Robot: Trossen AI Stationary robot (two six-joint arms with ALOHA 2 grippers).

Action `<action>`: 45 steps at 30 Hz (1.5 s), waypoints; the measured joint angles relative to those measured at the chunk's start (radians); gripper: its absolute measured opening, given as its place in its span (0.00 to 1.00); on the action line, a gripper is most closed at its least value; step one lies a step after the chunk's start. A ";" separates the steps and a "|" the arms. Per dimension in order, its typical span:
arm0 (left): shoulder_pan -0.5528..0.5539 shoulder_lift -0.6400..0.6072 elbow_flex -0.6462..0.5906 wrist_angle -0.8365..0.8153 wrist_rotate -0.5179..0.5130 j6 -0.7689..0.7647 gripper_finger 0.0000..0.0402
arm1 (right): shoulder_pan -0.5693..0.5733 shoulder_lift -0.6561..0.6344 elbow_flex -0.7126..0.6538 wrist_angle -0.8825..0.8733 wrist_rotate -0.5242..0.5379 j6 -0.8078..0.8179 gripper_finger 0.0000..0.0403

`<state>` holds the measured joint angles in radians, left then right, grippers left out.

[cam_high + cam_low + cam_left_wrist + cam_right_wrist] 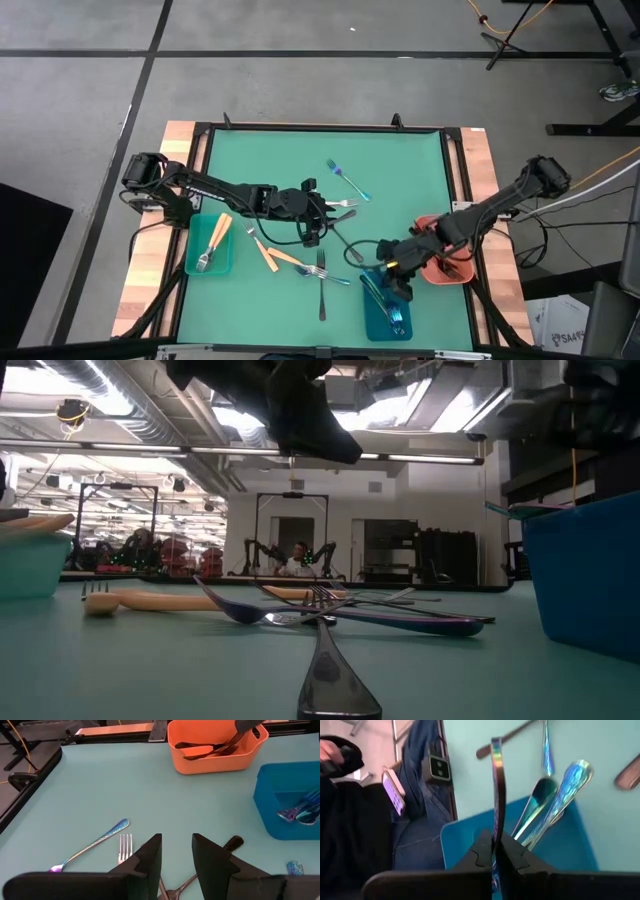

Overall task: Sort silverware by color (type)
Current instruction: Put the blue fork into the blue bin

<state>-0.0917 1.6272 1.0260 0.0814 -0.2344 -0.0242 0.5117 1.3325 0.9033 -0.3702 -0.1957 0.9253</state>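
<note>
My right gripper (393, 277) is shut on a slim iridescent blue-teal utensil (497, 790) over the blue tray (372, 322), where more iridescent pieces (559, 795) lie. My left gripper (318, 224) is open and empty above loose silverware at the table's middle: an iridescent piece (95, 842), a silver fork (125, 845) and a dark handle (233, 842). Orange-handled pieces lie in the teal tray (210, 246), and two more (272, 254) lie on the mat. Black pieces lie in the salmon tray (215, 750). My right gripper pinches the iridescent utensil's thin shaft (496, 832) edge-on between its two fingers. The utensil runs on past the fingertips, along the line of the fingers, above the blue tray (465, 840). I cannot tell whether its far end touches the tray.
A blue-teal fork (348, 181) lies alone toward the far edge. A dark fork (322, 288) and an iridescent piece (328, 276) lie near the front middle. A seated person with a phone (394, 790) on their lap is beyond the table's near edge.
</note>
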 joint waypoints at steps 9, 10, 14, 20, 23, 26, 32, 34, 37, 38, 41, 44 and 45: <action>0.000 0.000 0.000 0.000 0.000 0.000 0.25 | 0.052 0.053 0.000 0.000 -0.047 0.088 0.00; 0.000 0.000 0.000 0.000 0.000 0.000 0.25 | 0.054 0.056 0.000 0.002 -0.050 0.092 0.00; 0.000 0.000 0.000 0.000 0.000 0.000 0.25 | 0.054 0.070 0.000 0.001 -0.051 0.094 0.00; 0.000 0.000 0.000 0.000 0.000 0.000 0.25 | 0.053 0.095 0.000 0.002 -0.076 0.093 0.00; 0.000 0.000 0.000 0.000 0.000 0.000 0.25 | 0.053 0.106 0.000 0.004 -0.081 0.093 0.00; 0.000 0.000 0.000 0.000 0.000 0.000 0.25 | 0.053 0.112 0.000 0.004 -0.081 0.093 0.00; 0.000 0.000 0.000 0.000 0.000 0.000 0.25 | 0.053 0.112 0.000 0.001 -0.050 0.092 0.01; 0.000 0.000 0.000 0.000 0.000 0.000 0.25 | 0.052 0.112 0.000 0.001 -0.049 0.092 0.01; 0.000 0.000 0.000 0.000 0.000 0.000 0.25 | 0.052 0.112 0.000 0.001 -0.048 0.092 0.01; 0.000 0.000 0.000 0.000 0.000 0.000 0.25 | 0.052 0.112 0.000 0.001 -0.048 0.092 0.01; 0.000 0.000 0.000 0.000 0.000 0.000 0.25 | 0.052 0.112 0.000 0.001 -0.049 0.092 0.01; 0.000 0.000 0.000 0.000 0.000 0.000 0.25 | 0.051 0.112 0.000 0.001 -0.049 0.092 0.01; 0.000 0.000 0.000 0.000 0.000 0.000 0.25 | 0.051 0.112 0.000 0.001 -0.049 0.092 0.01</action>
<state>-0.0917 1.6272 1.0260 0.0814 -0.2344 -0.0238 0.5629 1.4445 0.9035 -0.3695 -0.2443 1.0168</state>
